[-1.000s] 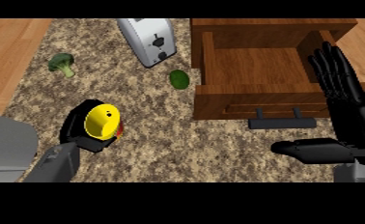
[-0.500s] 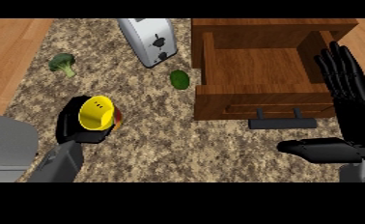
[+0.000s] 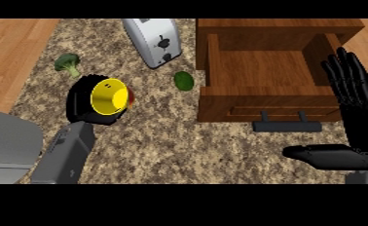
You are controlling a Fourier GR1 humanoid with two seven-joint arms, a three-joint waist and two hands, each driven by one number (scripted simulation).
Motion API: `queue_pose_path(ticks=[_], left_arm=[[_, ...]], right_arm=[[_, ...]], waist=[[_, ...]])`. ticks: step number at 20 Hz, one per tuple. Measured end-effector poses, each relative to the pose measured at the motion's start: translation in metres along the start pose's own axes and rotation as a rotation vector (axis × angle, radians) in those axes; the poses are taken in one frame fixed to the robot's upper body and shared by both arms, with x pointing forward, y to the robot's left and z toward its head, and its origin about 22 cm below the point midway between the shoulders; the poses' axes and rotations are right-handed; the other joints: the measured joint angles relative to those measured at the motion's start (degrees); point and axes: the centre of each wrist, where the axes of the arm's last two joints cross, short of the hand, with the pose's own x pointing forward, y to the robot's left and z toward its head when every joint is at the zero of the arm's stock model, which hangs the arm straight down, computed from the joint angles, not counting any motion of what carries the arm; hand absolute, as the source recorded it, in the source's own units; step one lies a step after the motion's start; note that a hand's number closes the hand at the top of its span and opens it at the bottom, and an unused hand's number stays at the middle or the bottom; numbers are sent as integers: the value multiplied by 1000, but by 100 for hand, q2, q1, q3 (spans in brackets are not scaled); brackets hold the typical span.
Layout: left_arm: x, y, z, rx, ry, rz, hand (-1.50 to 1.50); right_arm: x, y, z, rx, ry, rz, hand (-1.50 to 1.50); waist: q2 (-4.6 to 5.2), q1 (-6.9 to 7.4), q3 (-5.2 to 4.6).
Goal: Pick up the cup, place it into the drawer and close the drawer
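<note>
A yellow cup (image 3: pixel 108 96) with a red outside is in my left hand (image 3: pixel 81 101), whose black fingers curl round it above the counter's left part, the cup's mouth facing the view. The open wooden drawer (image 3: pixel 271 73) stands at the right with nothing inside, and its dark handle (image 3: pixel 286 125) faces me. At the right edge my right hand (image 3: pixel 350 108) rests open, fingers pointing up beside the drawer's right wall, thumb stretched left below the handle.
A silver toaster (image 3: pixel 154 42) lies at the back, left of the drawer. A green avocado (image 3: pixel 184 81) sits by the drawer's front left corner. A broccoli floret (image 3: pixel 67 64) is at the counter's left. A grey object (image 3: pixel 16 147) fills the lower left corner.
My left hand has carried the cup upward and a little right, toward the drawer. The right hand has barely shifted.
</note>
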Motion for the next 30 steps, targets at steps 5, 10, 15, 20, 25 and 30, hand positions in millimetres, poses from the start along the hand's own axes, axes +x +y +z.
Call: queue_pose_path(ticks=[5,10,15,20,25,30], left_arm=[[19,-39,-50,-106,-76,-24,150],[42,-97,-87,-187,-102,-29,150],[71,-153,-123,-254,-103,-57,150],[90,-203,-149,-289,-85,-100,150],[102,-239,-170,-287,-63,-141,150],[107,-274,-185,-279,6,-145,150]], right_arm=[[-2,-6,1,-14,9,4,-150],[1,-6,3,-15,15,2,-150],[1,-7,3,-6,13,-1,-150],[-4,-11,-1,-8,6,-1,-150],[-3,-11,0,-7,2,2,-150],[-3,-12,-2,5,-1,-5,-150]], waist=[[-16,36,6],[-22,44,5],[-8,1,3],[13,-44,2],[25,-79,1],[37,-140,1]])
